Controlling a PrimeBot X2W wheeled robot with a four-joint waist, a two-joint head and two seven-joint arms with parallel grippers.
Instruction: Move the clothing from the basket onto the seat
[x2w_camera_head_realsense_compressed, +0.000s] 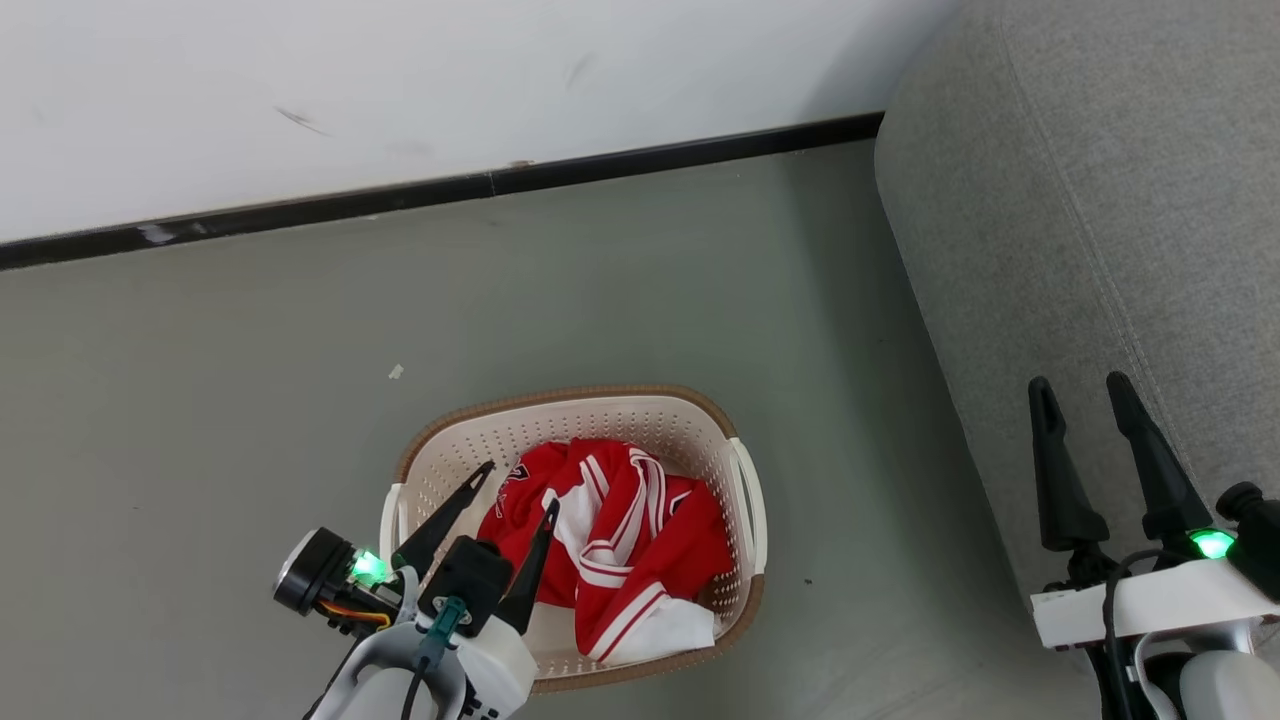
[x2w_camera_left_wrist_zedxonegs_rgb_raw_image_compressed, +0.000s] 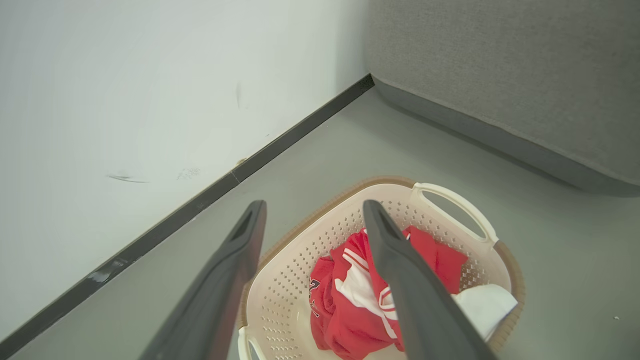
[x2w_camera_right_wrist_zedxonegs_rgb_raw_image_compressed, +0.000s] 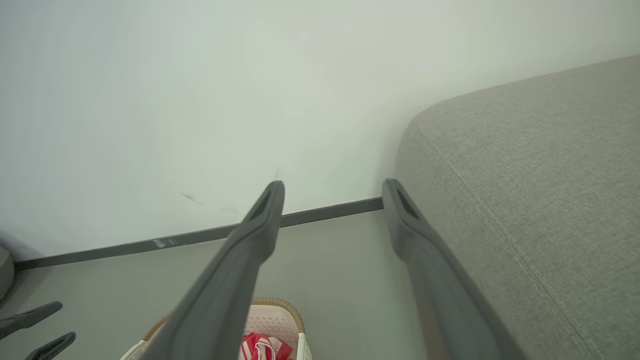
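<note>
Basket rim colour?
Brown rim around the cream-white basket; head view shows it best.

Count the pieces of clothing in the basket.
1: a red-and-white jersey, crumpled in the basket on the floor beside the sofa. Anything under it would be hidden.

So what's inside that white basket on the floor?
A crumpled red jersey with white panels and striped trim lies in the basket. Perforated walls show around it; the bottom beneath the jersey is covered, so anything underneath can't be seen.
</note>
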